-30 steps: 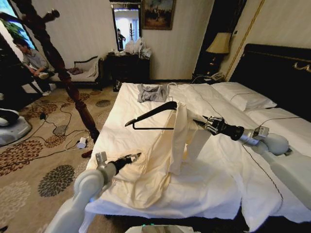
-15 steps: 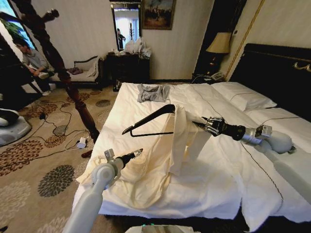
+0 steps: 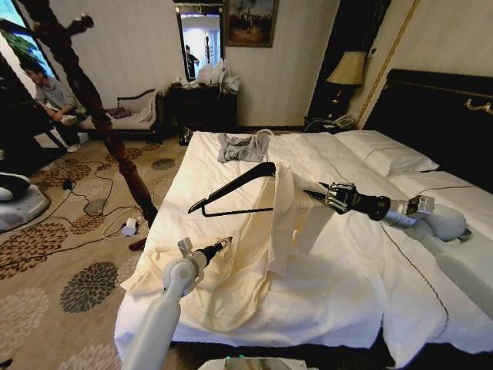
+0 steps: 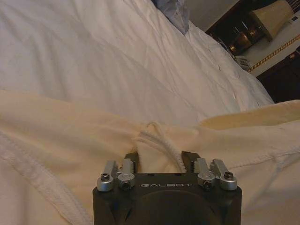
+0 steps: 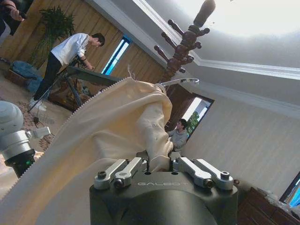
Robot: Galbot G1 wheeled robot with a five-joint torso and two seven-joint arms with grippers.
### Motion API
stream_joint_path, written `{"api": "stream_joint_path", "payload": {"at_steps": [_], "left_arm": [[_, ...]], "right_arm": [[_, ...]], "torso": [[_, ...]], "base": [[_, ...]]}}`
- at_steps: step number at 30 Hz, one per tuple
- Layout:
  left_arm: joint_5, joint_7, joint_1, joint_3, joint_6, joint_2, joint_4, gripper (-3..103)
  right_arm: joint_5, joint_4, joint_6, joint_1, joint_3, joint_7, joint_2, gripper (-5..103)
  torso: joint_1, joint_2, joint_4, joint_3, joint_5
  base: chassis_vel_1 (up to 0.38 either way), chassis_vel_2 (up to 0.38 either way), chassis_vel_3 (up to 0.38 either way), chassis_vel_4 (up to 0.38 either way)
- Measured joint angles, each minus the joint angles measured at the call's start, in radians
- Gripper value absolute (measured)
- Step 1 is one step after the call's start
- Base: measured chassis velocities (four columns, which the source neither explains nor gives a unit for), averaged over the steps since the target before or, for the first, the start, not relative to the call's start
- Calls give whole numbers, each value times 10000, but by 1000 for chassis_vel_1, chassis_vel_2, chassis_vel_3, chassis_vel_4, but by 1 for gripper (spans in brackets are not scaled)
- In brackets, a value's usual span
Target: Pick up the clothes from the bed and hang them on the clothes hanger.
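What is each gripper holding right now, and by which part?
Right gripper: jaws shut on the clothes near the shoulder draped over the clothes hanger. Left gripper: jaws around a fold of the clothes' lower part on the bed.

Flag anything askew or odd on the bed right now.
The thin black shoulder-shaped hanger is held tilted over the white-sheeted bed, with the cream long-sleeved shirt bunched on one end only and the other end bare. The right gripper pinches the fabric; the left gripper is closing on a fold of the shirt.
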Motion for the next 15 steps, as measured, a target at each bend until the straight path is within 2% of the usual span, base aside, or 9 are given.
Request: {"api": "stream_joint_path", "payload": {"at_steps": [2, 6, 8, 10, 11, 13, 15], "left_arm": [[12, 30, 22, -24, -29, 55, -7, 48], [69, 142, 182, -160, -133, 332, -204, 26], [76, 154, 222, -192, -146, 412, -254, 26], [78, 174, 290, -276, -185, 605, -388, 16], [78, 174, 290, -276, -185, 605, -388, 16], [77, 233, 323, -413, -254, 878, -581, 6], [122, 424, 319, -643, -373, 1224, -777, 1]], "right_arm": [[2, -23, 0, 1, 4, 5, -1, 18], [2, -132, 0, 30, 6, 28, 52, 18], [-8, -163, 0, 33, 2, 49, 83, 18], [-80, -238, 0, 37, -31, 161, 154, 18], [-80, -238, 0, 37, -31, 161, 154, 18], [-304, -354, -6, 20, -79, 550, 238, 18], [-703, -458, -167, -62, -95, 1069, 313, 18]], "torso": [[0, 0, 0, 0, 0], [0, 0, 0, 0, 0], [0, 0, 0, 0, 0], [-1, 0, 0, 0, -1], [-1, 0, 0, 0, -1], [-1, 0, 1, 0, -1], [0, 0, 0, 0, -3]], "base": [[0, 0, 0, 0], [0, 0, 0, 0], [0, 0, 0, 0], [0, 0, 0, 0], [0, 0, 0, 0], [0, 0, 0, 0], [0, 0, 0, 0]]}}
